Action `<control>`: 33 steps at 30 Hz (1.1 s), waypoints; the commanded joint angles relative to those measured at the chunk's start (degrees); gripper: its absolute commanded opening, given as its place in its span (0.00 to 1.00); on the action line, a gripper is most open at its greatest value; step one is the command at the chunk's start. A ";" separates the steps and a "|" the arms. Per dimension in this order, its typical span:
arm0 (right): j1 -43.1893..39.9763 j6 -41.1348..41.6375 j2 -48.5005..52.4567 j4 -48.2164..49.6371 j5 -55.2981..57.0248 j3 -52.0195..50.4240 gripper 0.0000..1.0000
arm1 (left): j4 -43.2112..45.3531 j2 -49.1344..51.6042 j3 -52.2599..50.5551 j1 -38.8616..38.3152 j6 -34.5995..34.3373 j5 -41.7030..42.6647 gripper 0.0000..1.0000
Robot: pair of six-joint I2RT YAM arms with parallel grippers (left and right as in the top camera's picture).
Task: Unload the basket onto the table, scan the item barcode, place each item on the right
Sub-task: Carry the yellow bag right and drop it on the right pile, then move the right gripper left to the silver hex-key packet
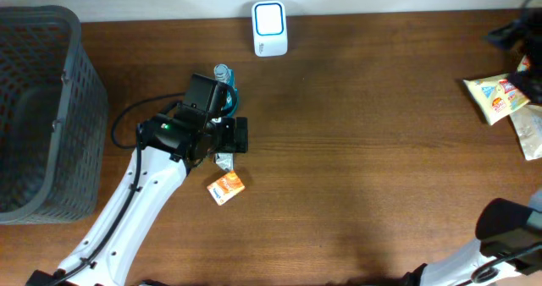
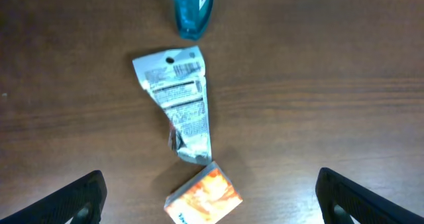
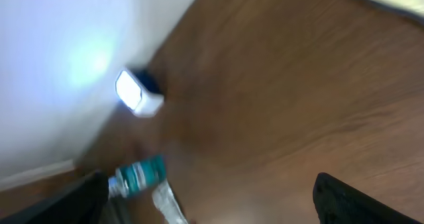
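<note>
A wooden table carries a grey mesh basket at its left edge. The left arm reaches in from the near left. The left gripper hovers with its jaws spread wide, holding nothing, above a crumpled silver packet. The packet lies flat, printed side up, left of centre. The right arm sits at the near right, and the right gripper is likewise wide and empty. Snack packets lie at the far right. The white scanner stands at the far edge, well apart from the silver packet. An orange box lies just beside the packet's near end, and a teal tube lies just beyond its far end.
</note>
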 commanded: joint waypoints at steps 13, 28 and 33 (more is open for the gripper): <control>23.52 -7.45 3.26 4.02 8.15 -0.20 0.99 | -0.55 0.74 -0.48 14.14 -2.69 -4.09 0.99; 43.82 -6.91 13.42 9.73 10.97 -0.20 0.99 | 1.18 10.36 -0.48 14.45 -5.31 -13.64 0.93; 48.57 -5.09 13.77 15.28 13.86 -0.20 0.99 | 1.36 11.50 -0.48 16.74 -5.75 -14.78 0.95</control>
